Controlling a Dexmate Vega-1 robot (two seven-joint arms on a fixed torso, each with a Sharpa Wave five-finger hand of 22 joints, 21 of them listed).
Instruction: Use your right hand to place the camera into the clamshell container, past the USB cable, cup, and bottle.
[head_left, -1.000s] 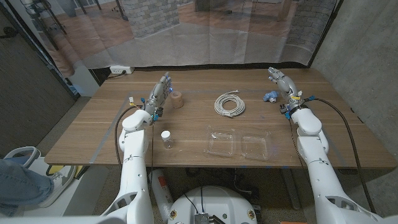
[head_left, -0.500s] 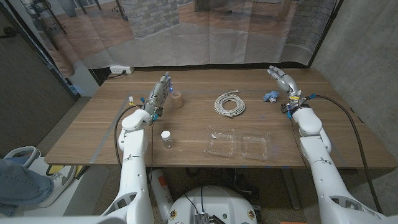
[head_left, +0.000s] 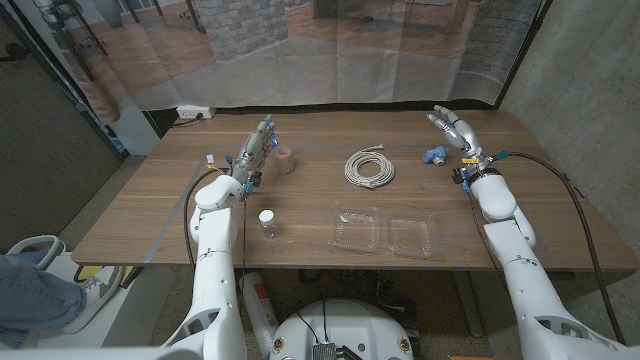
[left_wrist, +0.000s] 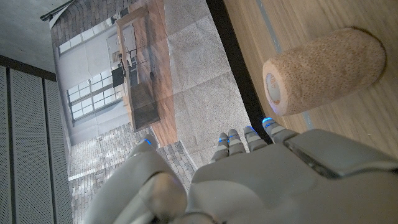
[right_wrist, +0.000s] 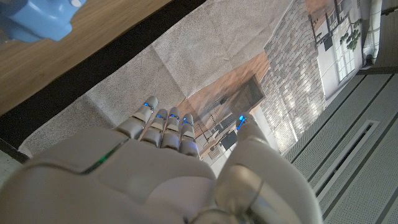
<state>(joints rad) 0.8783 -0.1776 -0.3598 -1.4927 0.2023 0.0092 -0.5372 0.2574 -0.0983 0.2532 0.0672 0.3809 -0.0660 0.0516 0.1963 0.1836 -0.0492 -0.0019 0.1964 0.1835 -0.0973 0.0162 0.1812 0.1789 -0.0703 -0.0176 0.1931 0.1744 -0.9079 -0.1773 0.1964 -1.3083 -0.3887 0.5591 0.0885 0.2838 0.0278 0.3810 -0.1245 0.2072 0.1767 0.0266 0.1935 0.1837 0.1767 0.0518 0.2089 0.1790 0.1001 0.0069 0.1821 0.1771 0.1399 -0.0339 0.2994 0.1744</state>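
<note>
The wooden table (head_left: 150, 215) carries everything, and the right hand (head_left: 452, 130) hovers at the far right of it, fingers apart and holding nothing. Across the table, the left hand (head_left: 258, 148) is raised beside the cork-coloured cup (head_left: 286, 160), fingers extended, empty as well. Nearest the robot, down and inward from the right hand, sits the clear clamshell container (head_left: 384, 232), lid laid open. Further inward from the right hand lies the coiled USB cable (head_left: 369, 167), and well beyond the container, the small bottle (head_left: 267, 224). Smallest of all, the blue camera (head_left: 434, 155) rests just beside the right hand, on its inner side, apparently untouched, though the head view is too coarse to be sure.

The risks from here: a sideways approach could nudge the little camera away instead of closing around it. A shallow pinch on so small a body could drop it on the way. The light container may skid if the hand lands on its rim.
</note>
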